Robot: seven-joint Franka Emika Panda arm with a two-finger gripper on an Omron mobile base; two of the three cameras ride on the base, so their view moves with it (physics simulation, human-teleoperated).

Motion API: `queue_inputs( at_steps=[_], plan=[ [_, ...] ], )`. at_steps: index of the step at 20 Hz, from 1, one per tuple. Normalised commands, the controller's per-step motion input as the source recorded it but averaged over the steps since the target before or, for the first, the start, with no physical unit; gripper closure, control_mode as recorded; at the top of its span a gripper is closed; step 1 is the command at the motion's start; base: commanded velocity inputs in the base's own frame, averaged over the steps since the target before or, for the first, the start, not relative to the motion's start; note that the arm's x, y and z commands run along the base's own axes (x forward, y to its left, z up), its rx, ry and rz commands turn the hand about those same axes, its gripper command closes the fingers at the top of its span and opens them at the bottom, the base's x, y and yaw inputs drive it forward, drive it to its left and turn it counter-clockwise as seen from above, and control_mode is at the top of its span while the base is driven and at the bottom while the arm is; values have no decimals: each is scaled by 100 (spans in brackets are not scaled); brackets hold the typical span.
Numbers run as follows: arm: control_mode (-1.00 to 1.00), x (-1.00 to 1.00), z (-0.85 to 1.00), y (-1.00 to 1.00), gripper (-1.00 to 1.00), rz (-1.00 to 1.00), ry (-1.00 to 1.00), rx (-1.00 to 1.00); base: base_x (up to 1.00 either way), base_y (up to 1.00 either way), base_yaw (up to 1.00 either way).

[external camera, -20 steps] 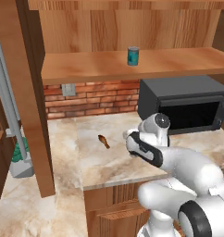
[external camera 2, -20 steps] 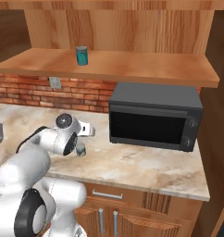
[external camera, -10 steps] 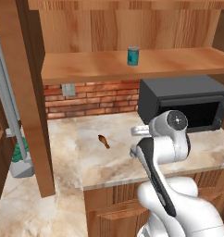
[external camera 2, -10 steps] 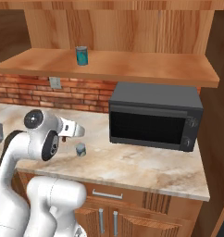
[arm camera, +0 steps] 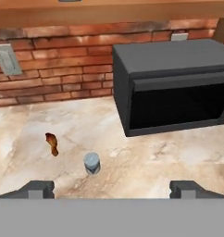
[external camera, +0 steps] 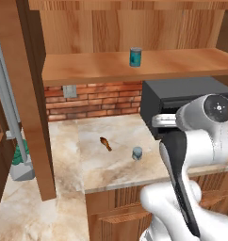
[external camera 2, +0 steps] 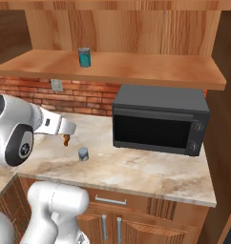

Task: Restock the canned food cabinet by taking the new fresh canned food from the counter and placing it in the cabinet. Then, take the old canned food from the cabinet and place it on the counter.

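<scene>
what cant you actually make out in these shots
- Label print on the teal can on the cabinet shelf: too small in both base views.
- Gripper: the hand view's bottom edge cuts off all but two fingertips, set wide apart.
- The small brown thing on the counter: too small to identify.
- Microwave: the arm covers much of it in the left base view.
</scene>
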Motion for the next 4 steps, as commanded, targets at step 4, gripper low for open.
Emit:
queue_inputs(
  at_steps=[4],
  plan=[
    [-100,-66,51,-6,-100,-2,-27,3,0,0,0]
  ],
)
